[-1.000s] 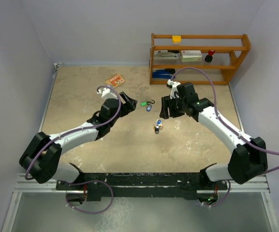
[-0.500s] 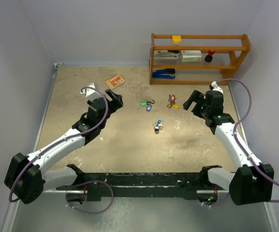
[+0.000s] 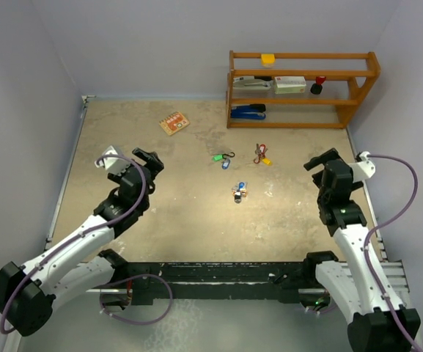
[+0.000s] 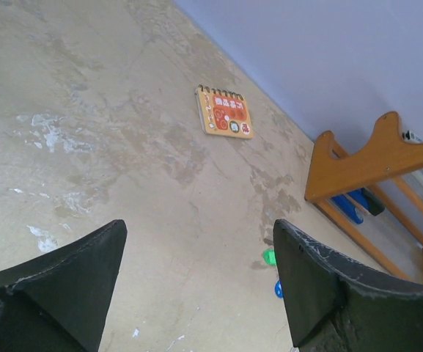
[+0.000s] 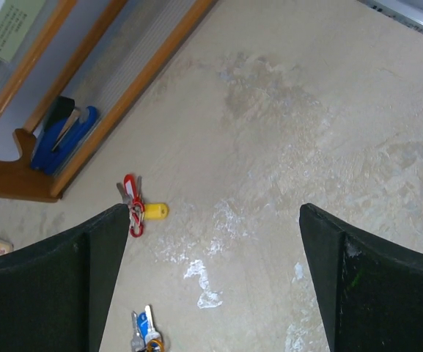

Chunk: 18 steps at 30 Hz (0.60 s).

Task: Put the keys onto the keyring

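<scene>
The keys lie in three small bunches mid-table. A green-and-blue-tagged bunch (image 3: 223,158) has a dark clip. A red-and-yellow-tagged bunch (image 3: 262,155) hangs on a red clip (image 5: 133,216). Nearer the arms lie blue-tagged silver keys (image 3: 239,192) on a small orange ring (image 5: 148,346). My left gripper (image 3: 146,158) hovers open, well left of them; its wrist view shows the green tag (image 4: 269,256) and blue tag (image 4: 278,289) beside the right finger. At the table's right side my right gripper (image 3: 321,160) is open and empty, the red-tagged key (image 5: 129,187) and yellow tag (image 5: 155,211) lying beyond its left finger.
A wooden shelf (image 3: 303,88) stands at the back right, holding a blue stapler (image 3: 248,111), boxes and small items. An orange spiral notebook (image 3: 174,122) lies at the back left of the beige tabletop (image 3: 196,213). Grey walls close off the left, back and right sides.
Both arms have drawn back from the middle, left arm leftward and nearer, right arm rightward. The right gripper opened wide, and the red-and-yellow bunch now lies uncovered on the table.
</scene>
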Each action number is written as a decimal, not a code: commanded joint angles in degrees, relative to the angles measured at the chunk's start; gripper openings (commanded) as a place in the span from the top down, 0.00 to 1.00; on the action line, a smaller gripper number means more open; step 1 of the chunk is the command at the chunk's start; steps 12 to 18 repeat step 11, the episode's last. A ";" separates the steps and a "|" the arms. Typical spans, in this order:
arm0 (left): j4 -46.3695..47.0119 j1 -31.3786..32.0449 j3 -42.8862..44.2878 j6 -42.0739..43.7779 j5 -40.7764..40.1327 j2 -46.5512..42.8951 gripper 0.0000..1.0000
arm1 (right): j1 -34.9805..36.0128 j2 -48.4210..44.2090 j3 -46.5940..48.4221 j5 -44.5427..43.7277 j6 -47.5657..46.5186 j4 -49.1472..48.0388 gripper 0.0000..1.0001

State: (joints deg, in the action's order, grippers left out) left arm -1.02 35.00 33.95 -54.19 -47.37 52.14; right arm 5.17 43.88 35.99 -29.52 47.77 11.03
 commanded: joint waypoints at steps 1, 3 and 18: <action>1.59 -0.20 -0.06 -3.12 -3.30 -2.31 0.22 | -0.07 -3.07 0.31 -2.34 -1.00 0.18 0.00; 1.44 -0.20 0.12 -3.44 -3.11 -2.94 0.22 | -0.07 -4.43 -0.23 -2.04 -0.95 -0.48 0.00; 0.41 -0.22 2.07 -1.83 -0.08 -3.97 0.21 | -0.07 -1.27 2.82 0.04 -1.17 -2.55 0.00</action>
